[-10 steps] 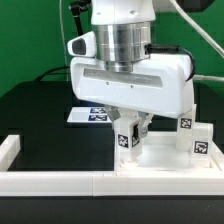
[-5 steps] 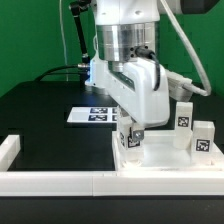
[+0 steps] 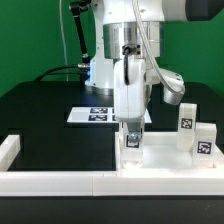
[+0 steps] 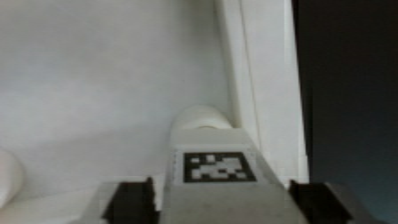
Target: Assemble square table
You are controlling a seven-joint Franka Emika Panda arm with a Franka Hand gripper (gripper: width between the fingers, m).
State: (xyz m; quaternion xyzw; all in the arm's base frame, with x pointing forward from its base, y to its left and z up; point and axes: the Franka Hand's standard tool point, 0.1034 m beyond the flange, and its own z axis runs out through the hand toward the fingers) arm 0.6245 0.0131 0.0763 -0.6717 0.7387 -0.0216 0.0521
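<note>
The square table's white slab (image 3: 168,163) lies rim up at the exterior view's lower right. My gripper (image 3: 132,133) points straight down over the slab's left part and is shut on a short white tagged leg (image 3: 131,143), which stands upright with its lower end on or just above the slab. In the wrist view the leg (image 4: 217,150) sits between my two dark fingers (image 4: 134,202) of the gripper (image 4: 222,205), close to the slab's raised rim (image 4: 260,70). Two more tagged legs (image 3: 186,114) (image 3: 201,141) stand at the slab's right side.
The marker board (image 3: 92,114) lies flat on the black table behind the slab. A long low white border rail (image 3: 60,181) runs along the front, with a raised end (image 3: 9,149) at the exterior view's left. The black table (image 4: 349,90) shows beyond the rim.
My wrist has turned about its vertical axis: the hand showed its broad face before and now shows its narrow side. The leg has stayed in the jaws at nearly the same spot.
</note>
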